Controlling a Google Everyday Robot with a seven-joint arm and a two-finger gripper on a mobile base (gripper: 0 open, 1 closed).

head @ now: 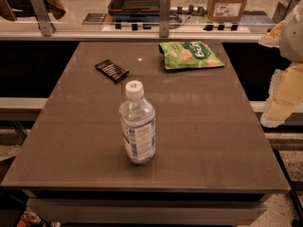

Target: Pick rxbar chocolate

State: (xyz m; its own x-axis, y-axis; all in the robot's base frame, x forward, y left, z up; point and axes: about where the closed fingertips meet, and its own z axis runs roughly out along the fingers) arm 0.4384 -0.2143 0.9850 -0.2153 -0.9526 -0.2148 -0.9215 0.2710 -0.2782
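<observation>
The rxbar chocolate [111, 70] is a small flat black wrapper with pale text lines. It lies flat on the brown table [203, 126], at the far left part, turned at an angle. My gripper [282, 98] is a pale yellowish shape at the right edge of the camera view, raised beside the table's right side. It is far from the bar and touches nothing that I can see.
A clear water bottle [138, 126] with a white cap stands upright in the middle of the table, between the near edge and the bar. A green snack bag [190, 55] lies at the far right. A glass rail [142, 30] runs behind the table.
</observation>
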